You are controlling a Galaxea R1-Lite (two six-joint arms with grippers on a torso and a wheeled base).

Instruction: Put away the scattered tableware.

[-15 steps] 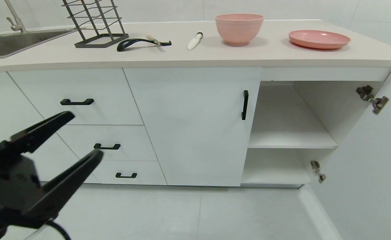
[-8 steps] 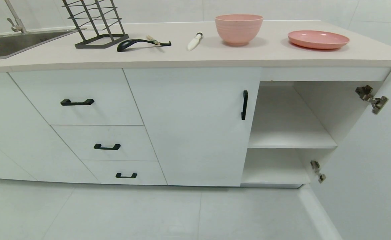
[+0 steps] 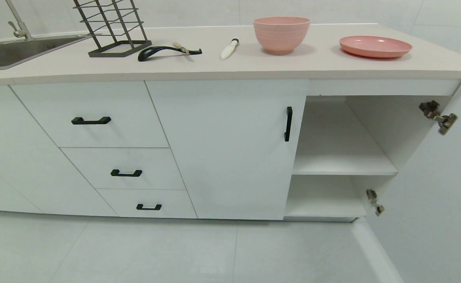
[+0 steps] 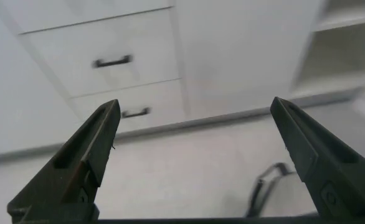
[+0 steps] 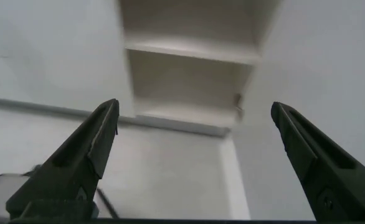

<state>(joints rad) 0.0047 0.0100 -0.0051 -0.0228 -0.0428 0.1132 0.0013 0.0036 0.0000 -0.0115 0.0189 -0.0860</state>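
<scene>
sink (image 3: 2,53) cut off at edge; small utensil (image 3: 181,47) by black ladle (image 3: 157,51) unclear.

Kitchen, sink (image 3: 14,51), countertop (image 3: 222,65), cabinets (image 3: 226,149)

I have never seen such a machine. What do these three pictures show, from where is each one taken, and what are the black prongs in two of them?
This is a wheeled robot with two arms. The large picture comes from a camera on its head, looking at a kitchen counter. On the counter lie a pink bowl, a pink plate, a black spoon and a white utensil. A wire rack stands beside the sink. Below, one cupboard has its door open.

The two small pictures come from cameras on the wrists. The black prongs are the fingers of each arm's tool. The left tool faces the drawers, and the right tool faces the open cupboard. Both are open and hold nothing.
</scene>
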